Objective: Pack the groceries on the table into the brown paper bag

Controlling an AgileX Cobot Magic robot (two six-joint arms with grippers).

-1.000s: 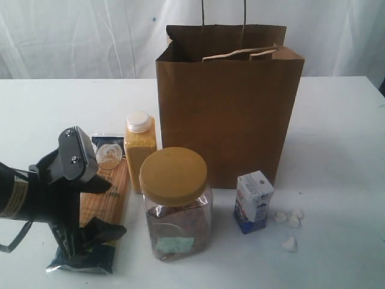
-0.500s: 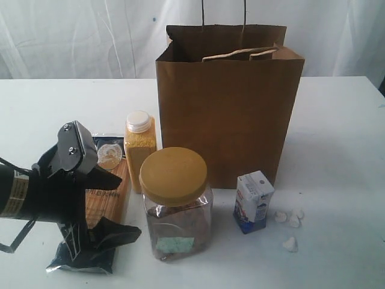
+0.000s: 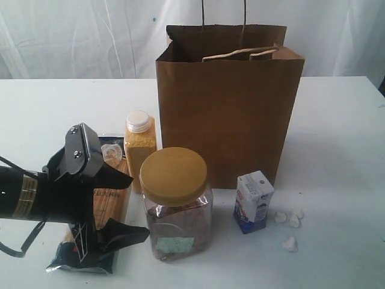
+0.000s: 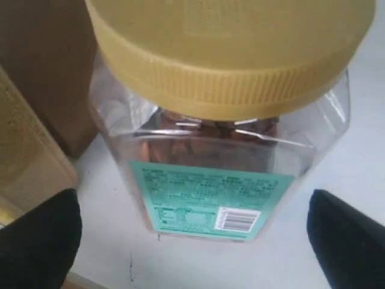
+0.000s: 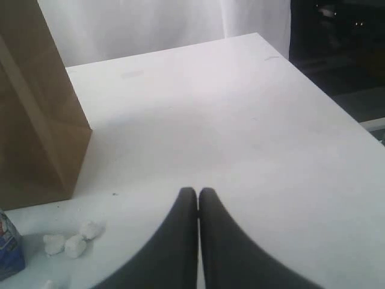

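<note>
- Left claw [image 3: 137,205]: its jaws are spread wide and hold nothing. It points sideways, low over the worktop [image 3: 337,150], with one finger above the other in the exterior view.
- Jar [image 3: 175,205]: it is clear with a gold lid and stands upright, so its long axis is vertical. It lies straight ahead of the left claw. In the left wrist view it sits centred between the two fingertips, which are just short of its wall and not yet around it.
- Judgement: the coming move turns on this line-up. A short advance would bring the fingers to either side of the jar's body, below the lid.
- Right claw [image 5: 198,198]: its fingers are pressed together and empty. It hangs over bare worktop on the far side of the bag, so the left arm is much the nearer to the jar.
- Paper bag [image 3: 228,120]: it stands upright with its mouth open, behind and to the right of the jar and close to it.
- Count of things in view:
  - One bag and one jar.
  - One bottle of yellow grain [image 3: 139,150], just behind the jar.
  - One spaghetti packet [image 3: 111,201], lying flat under the left arm.
  - One small carton [image 3: 253,200], in front of the bag.
  - A few small white lumps [image 3: 289,220], beside the carton.
- An item behind the left claw is too hidden to name, and no pouch or can is made out.
</note>
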